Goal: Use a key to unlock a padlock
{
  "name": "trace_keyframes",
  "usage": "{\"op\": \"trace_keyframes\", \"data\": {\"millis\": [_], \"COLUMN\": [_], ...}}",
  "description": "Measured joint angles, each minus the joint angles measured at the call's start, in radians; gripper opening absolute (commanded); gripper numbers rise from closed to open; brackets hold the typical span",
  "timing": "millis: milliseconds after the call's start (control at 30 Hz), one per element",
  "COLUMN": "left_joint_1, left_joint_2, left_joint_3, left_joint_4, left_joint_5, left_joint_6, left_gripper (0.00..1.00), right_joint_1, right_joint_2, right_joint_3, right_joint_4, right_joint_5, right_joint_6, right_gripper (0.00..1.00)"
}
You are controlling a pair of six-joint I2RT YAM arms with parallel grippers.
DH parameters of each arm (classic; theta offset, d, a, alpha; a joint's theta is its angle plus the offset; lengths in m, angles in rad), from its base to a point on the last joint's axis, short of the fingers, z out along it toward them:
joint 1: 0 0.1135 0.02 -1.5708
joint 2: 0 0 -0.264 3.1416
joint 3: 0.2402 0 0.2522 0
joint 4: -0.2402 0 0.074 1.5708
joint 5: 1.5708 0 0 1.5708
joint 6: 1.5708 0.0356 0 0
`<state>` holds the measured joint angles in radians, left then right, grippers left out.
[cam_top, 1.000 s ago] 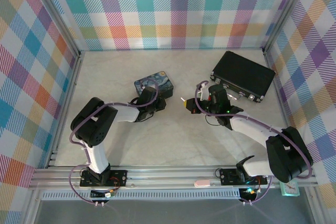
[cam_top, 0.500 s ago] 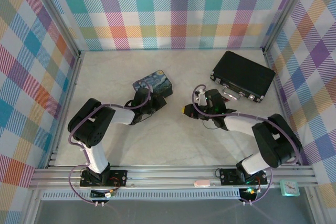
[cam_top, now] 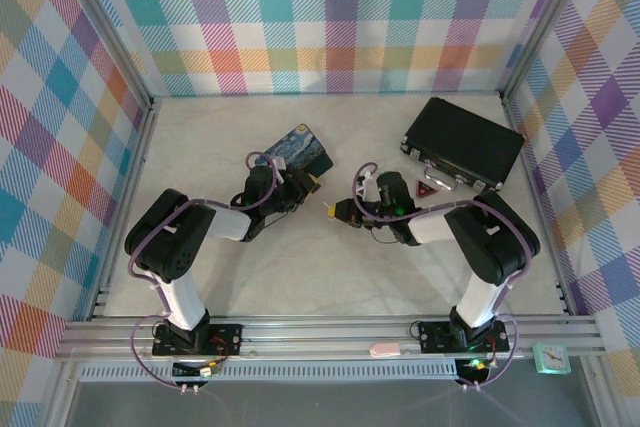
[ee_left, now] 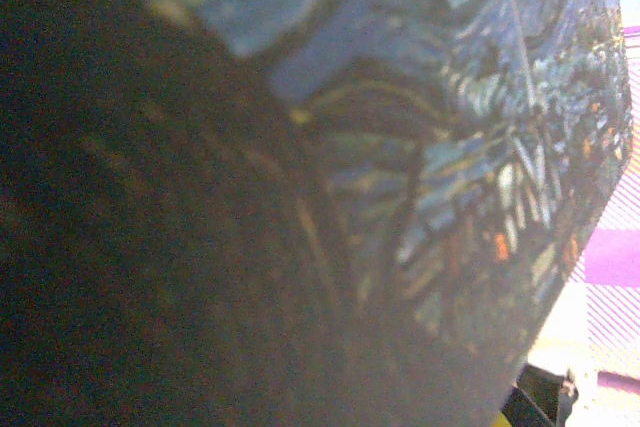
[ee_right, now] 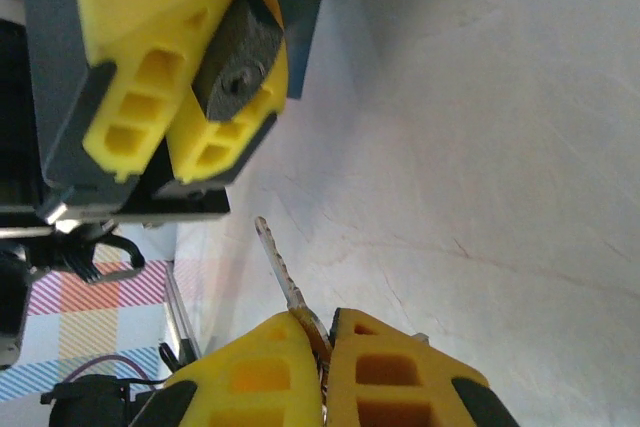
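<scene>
Centre of the top view, above the pale bench (cam_top: 320, 272): your two arms meet tip to tip with a small gap between them.

- Left jaws: closed on the padlock (ee_right: 238, 69), upper left of the right wrist view. You hold the dark body with its keyhole end turned out toward the other arm, presumably so the key can go straight in.
- Right jaws: pinched tight on the key (ee_right: 281, 267), lower centre of the same view. The blade sticks out past the yellow fingertips and aims up toward the lock. It is apart from the lock and not yet inserted.
- Painted tin (cam_top: 296, 148): just behind the left jaws, upper centre-left of the top view. It looks like no part of the job.
- Black case (cam_top: 463, 142): upper right of the top view, well apart.

Hard to make out:
- The shackle is hidden behind the yellow fingers.
- The key's bow is buried in the grip.
- You cannot judge from this angle whether blade and keyhole line up.
- In the left wrist view the tin lid is close and blurred, and a dark mass at left cannot be named.
</scene>
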<state>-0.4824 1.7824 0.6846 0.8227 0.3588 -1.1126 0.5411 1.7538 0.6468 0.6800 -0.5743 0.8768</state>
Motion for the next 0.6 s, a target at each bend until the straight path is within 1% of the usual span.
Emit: {"op": "trace_keyframes", "data": {"millis": [233,600], "left_joint_1": [0.000,0.000], "left_joint_2": [-0.002,-0.002], "left_joint_3": [-0.003,-0.016], "left_joint_4": [0.013,0.049], "left_joint_5": [0.008,0.018], "left_joint_6": [-0.011,-0.032], "left_gripper": [0.00,0.00], "right_joint_1": [0.000,0.000], "right_joint_2": [0.049,0.067], "right_joint_3": [0.061,0.075], "right_joint_4": [0.061,0.059], "right_joint_5": [-0.026,-0.025], "right_joint_6": [0.026,0.028], "right_gripper": [0.00,0.00]}}
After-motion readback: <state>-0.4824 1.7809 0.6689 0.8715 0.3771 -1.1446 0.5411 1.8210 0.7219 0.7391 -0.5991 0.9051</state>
